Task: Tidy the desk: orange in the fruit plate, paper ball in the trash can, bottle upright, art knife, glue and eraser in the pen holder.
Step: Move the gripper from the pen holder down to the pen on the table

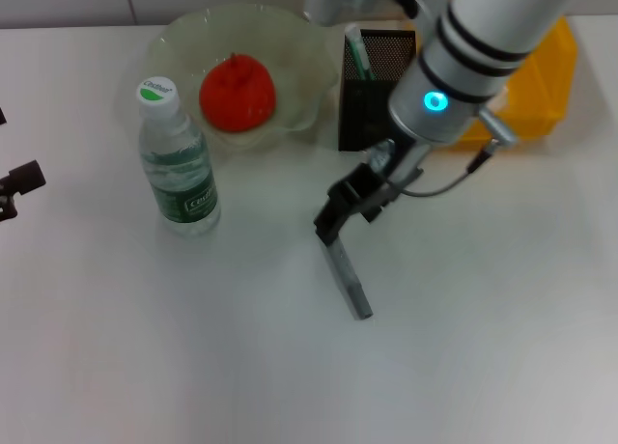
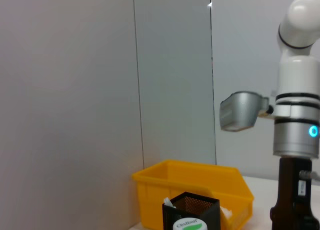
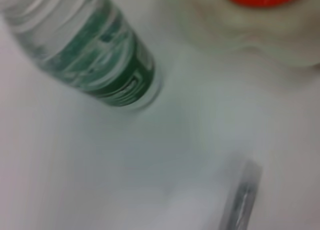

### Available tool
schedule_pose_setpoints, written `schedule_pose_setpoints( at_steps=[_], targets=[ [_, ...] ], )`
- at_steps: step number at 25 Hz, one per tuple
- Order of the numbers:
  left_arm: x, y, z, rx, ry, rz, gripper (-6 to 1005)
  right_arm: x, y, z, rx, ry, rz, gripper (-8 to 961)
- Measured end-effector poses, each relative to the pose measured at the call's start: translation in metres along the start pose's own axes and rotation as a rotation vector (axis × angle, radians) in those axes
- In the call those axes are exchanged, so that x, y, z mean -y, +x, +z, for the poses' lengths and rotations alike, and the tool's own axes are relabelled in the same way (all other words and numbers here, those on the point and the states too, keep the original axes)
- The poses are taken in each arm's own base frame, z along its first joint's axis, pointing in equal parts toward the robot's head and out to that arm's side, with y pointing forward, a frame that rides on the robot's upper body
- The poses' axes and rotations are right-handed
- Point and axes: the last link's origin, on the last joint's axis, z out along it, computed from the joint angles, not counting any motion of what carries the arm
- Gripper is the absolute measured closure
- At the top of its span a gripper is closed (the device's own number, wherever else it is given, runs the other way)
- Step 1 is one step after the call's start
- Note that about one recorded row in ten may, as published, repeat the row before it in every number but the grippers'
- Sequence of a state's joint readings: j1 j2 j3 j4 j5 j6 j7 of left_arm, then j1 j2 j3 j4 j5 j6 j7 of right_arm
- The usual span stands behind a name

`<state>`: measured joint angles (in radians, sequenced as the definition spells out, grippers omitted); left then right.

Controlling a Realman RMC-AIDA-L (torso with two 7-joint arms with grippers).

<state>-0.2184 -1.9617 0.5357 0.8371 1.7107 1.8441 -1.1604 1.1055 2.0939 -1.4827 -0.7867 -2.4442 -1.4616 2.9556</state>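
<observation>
The grey art knife lies flat on the white table; it also shows in the right wrist view. My right gripper hangs just over the knife's far end, in front of the black mesh pen holder, which has a green-and-white item inside. The orange sits in the clear fruit plate. The water bottle stands upright left of the knife. The yellow trash can is behind my right arm. My left gripper is parked at the table's left edge.
The left wrist view shows the yellow trash can, the pen holder, the bottle's cap and my right arm against a grey wall. White tabletop spreads in front.
</observation>
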Motion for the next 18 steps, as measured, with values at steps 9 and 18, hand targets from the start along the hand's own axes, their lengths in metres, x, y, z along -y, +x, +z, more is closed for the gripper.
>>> schedule_pose_setpoints(
  at_steps=[9,18],
  targets=[
    [0.000,0.000,0.001,0.002,0.005,0.031,202,0.000,-0.016,0.008,0.055,0.073,-0.040,351],
    [-0.001,-0.001,0.000,0.003,0.010,0.035,202,-0.005,-0.012,0.024,0.031,0.064,-0.055,379]
  ],
)
